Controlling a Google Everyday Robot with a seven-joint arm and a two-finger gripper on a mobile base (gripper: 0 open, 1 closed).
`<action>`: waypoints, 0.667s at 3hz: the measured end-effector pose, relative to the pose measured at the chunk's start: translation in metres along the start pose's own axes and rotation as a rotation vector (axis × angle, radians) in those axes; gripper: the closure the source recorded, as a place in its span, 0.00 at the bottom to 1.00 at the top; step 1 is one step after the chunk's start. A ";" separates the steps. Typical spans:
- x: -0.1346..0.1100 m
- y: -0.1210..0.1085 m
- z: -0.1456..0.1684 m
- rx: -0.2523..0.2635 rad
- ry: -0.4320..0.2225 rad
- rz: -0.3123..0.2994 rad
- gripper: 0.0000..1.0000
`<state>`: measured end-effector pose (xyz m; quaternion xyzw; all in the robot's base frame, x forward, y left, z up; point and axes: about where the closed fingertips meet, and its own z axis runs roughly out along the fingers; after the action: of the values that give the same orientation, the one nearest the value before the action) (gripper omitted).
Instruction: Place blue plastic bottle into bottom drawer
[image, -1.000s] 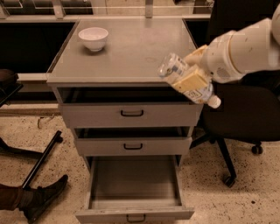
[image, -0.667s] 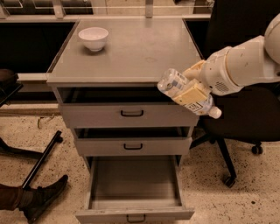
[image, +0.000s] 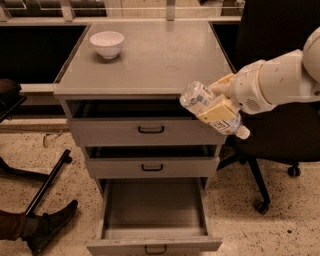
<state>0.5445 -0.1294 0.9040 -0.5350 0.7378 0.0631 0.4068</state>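
Observation:
My gripper (image: 216, 106) is shut on the blue plastic bottle (image: 200, 98), a small clear bottle with a pale label and a white cap that points down and right. It holds the bottle tilted in the air in front of the cabinet's right front corner, level with the top drawer. The bottom drawer (image: 154, 244) is pulled wide open below and to the left, a deep grey tray with a black handle, and nothing shows inside it.
A white bowl (image: 107, 43) stands at the back left of the grey cabinet top (image: 150, 60). The top drawer (image: 150, 131) and middle drawer (image: 151, 167) stand slightly open. A black office chair (image: 280, 135) is at the right. A shoe (image: 47, 225) and a black bar (image: 47, 181) lie at the lower left.
My arm has carried the bottle almost straight down, staying in front of the cabinet's right front corner.

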 end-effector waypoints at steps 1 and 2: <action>0.048 0.021 0.046 -0.038 -0.003 0.068 1.00; 0.103 0.051 0.101 -0.094 0.005 0.134 1.00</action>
<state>0.5457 -0.1304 0.7511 -0.5031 0.7691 0.1233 0.3744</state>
